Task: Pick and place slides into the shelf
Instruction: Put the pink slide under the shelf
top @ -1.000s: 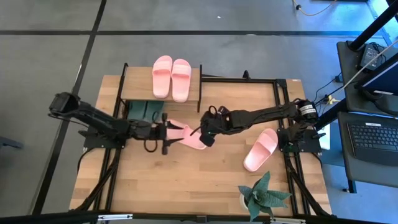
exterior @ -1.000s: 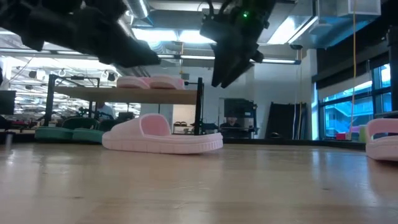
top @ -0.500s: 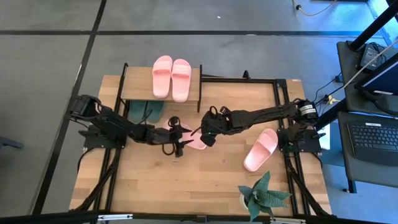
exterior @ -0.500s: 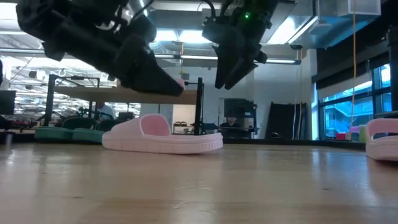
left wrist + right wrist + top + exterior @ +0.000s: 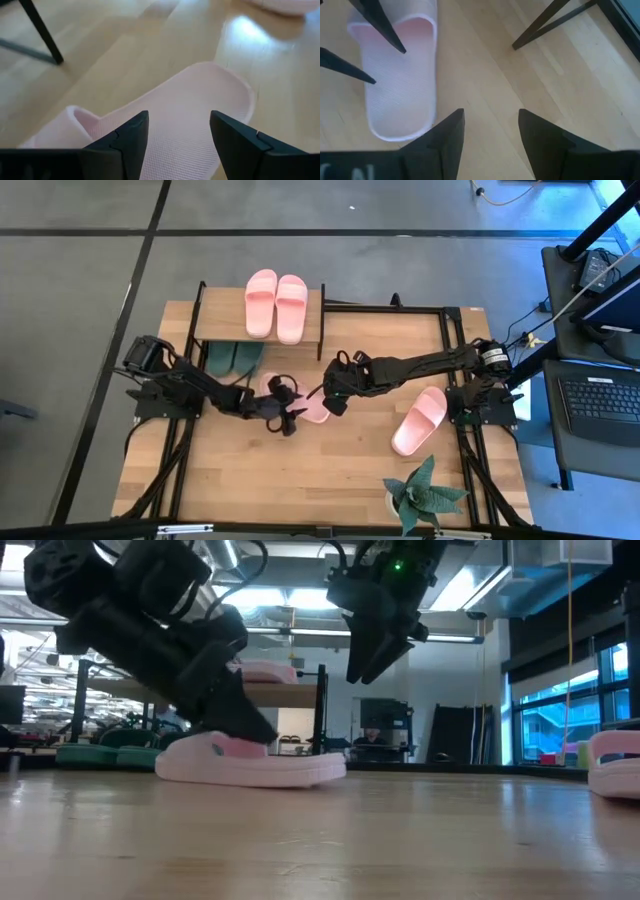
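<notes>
I take the shelf (image 5: pixel 258 330) as my reference. It stands at the far left part of the table (image 5: pixel 330 470), and one pink pair (image 5: pixel 276 304) lies side by side on its plank top. The green pair (image 5: pixel 234 357) sits on the table under the shelf, partly hidden by the plank.

My left gripper (image 5: pixel 288 410) is low over the table in front of the shelf's right end. Its fingers are spread apart over the footbed of a pink slide (image 5: pixel 308 406) that lies flat on the table there. In the left wrist view the two fingertips (image 5: pixel 131 131) stand well apart above the slide's footbed (image 5: pixel 200 115), with the strap close beside the left one. In the low view the gripper (image 5: pixel 245 720) comes down onto the slide (image 5: pixel 250 762) near its strap; I cannot tell whether the fingers touch it.

My right gripper (image 5: pixel 332 396) hovers above the table just beyond the slide's other end, in front of the shelf's right leg. Its fingers are apart and hold nothing. The right wrist view shows the slide (image 5: pixel 400 85) ahead, with the left arm's finger tips over it.

The fourth pink slide (image 5: pixel 419 420) lies alone, well to the right of the shelf. A potted plant (image 5: pixel 425 495) stands at the near right edge of the table.
</notes>
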Controlling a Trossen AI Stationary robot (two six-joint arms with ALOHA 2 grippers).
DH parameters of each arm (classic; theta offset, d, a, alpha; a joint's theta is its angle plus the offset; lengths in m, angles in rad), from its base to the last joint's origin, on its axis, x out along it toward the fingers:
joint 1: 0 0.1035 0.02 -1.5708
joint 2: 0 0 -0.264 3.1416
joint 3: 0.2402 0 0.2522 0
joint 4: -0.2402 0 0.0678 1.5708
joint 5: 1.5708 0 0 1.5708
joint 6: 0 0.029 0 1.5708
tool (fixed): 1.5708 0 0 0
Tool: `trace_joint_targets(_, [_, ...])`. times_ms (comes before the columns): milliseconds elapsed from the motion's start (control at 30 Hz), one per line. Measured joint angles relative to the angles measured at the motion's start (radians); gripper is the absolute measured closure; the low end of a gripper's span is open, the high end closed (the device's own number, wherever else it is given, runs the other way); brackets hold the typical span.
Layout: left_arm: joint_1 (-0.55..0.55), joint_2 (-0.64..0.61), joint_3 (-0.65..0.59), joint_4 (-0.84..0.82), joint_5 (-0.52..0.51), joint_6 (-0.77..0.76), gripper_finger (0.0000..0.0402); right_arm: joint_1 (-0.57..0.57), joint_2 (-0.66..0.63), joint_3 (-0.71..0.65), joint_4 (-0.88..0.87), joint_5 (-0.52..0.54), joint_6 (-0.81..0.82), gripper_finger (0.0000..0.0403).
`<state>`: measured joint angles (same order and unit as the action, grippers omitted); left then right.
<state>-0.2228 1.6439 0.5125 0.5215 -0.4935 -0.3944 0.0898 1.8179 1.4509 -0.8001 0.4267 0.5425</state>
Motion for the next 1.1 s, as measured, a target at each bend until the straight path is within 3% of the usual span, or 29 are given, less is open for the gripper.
trace_joint_targets(233, [-0.026, -0.002, 0.0, -0.117, 0.021, -0.013, 0.0198, 0.0, 0.0, 0.0, -0.002, 0.0, -0.001, 0.0214])
trace_joint_targets(467, [-0.028, -0.028, 0.001, -0.194, 0.186, 0.048, 0.0198, 0.0, 0.0, 0.0, -0.005, -0.001, -0.001, 0.0214])
trace_joint_targets(833, [-0.032, -0.106, 0.0, -0.354, 0.462, 0.288, 0.0198, 0.0, 0.0, 0.0, -0.006, -0.002, -0.001, 0.0215])
trace_joint_targets(1100, [-0.023, -0.106, 0.002, -0.377, 0.533, 0.479, 0.0198, 0.0, 0.0, 0.0, -0.005, -0.001, -0.001, 0.0215])
